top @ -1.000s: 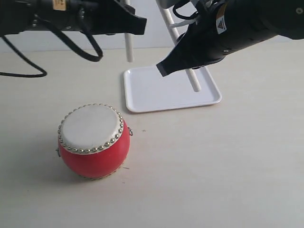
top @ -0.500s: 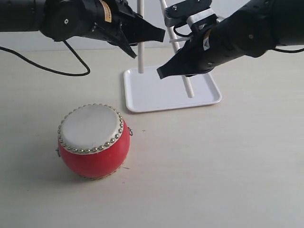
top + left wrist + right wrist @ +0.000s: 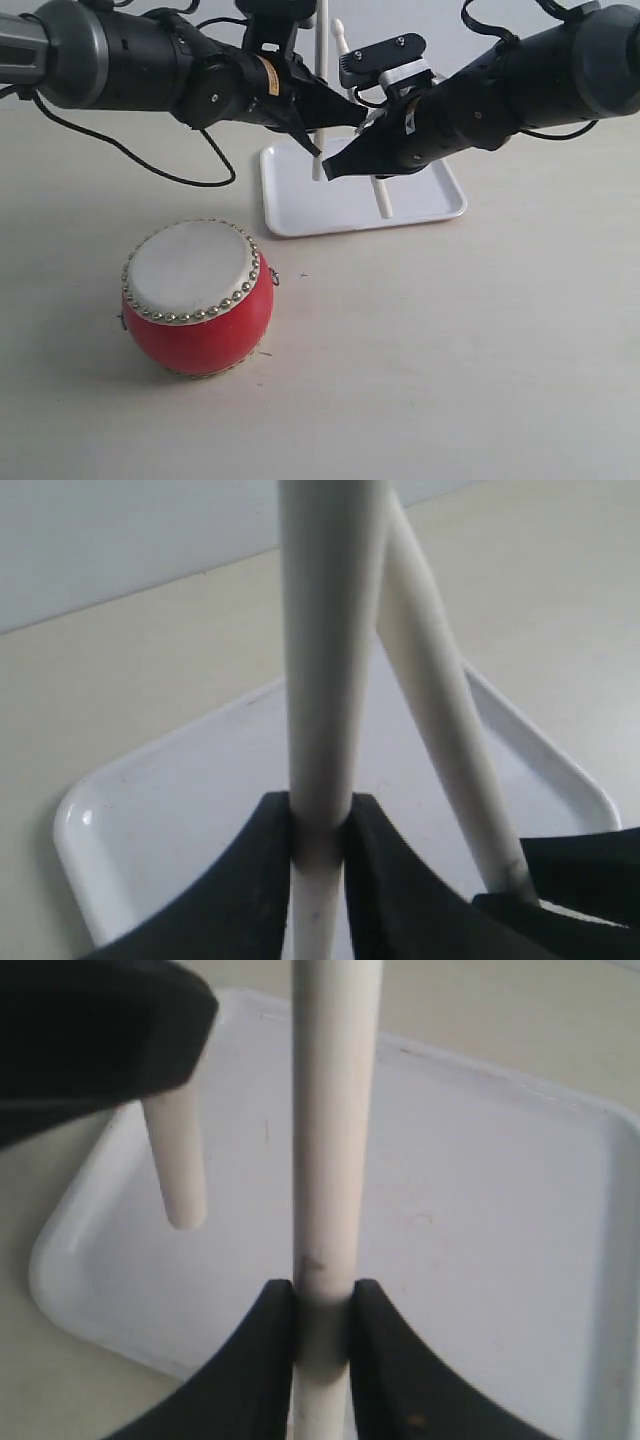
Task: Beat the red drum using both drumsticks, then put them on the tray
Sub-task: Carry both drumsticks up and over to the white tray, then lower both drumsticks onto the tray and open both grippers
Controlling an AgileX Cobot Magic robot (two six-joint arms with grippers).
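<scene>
Since 0.5 s ago both arms are lower over the tray (image 3: pixel 300 215), which sits at 1 o'clock from the red drum (image 3: pixel 195 300). The drum is unmoved on the bench (image 3: pixel 450 350). Left claw (image 3: pixel 330 128) clamps the left drumstick (image 3: pixel 322 30). Right claw (image 3: pixel 365 160) clamps the right drumstick (image 3: pixel 383 200). Stick mid-lengths are hidden behind the claws, and the left stick's top is cut off.

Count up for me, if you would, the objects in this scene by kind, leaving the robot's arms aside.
Drums: 1, the red drum
Drumsticks: 2, the left drumstick clamped in the left gripper and the right drumstick clamped in the right gripper
Trays: 1, the white tray
Total: 4
</scene>
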